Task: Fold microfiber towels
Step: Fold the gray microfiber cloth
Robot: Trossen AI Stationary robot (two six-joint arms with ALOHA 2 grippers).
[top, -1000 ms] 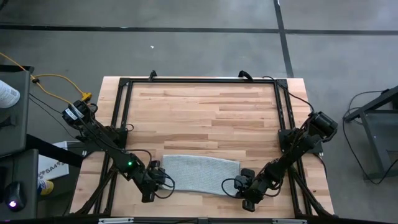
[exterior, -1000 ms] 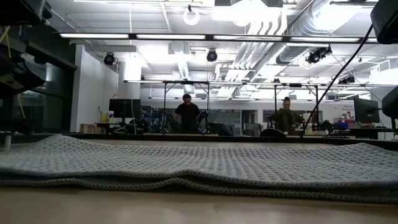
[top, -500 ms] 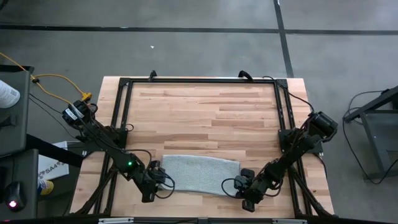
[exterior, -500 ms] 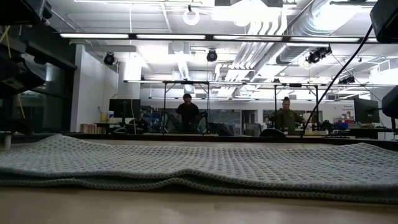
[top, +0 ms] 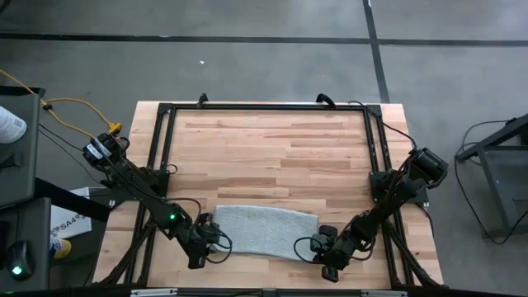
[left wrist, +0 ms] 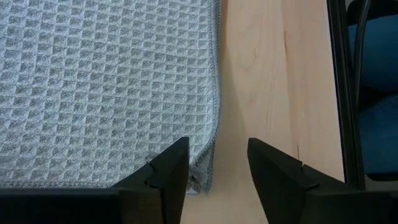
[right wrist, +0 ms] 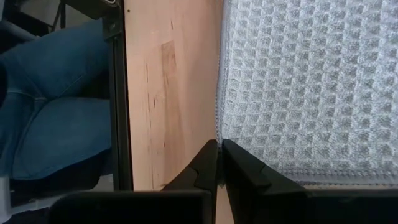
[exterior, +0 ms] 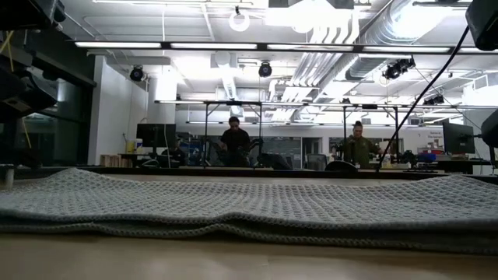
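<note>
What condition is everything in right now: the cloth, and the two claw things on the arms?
Towel: folded into a long strip, lying flat on the table near its front edge, held by the right tool.
Left tool: open, fingers astride the towel's corner, at its left end.
Right tool: shut, holding the towel's near corner, at its right end.

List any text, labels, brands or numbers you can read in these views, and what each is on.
No text can be read for certain in any view.
White box on the floor left of the table: dark print, too small to read.
White object on the cabinet at far left: marks too blurred to read.
Towel, table, left gripper and right gripper: no markings visible.
</note>
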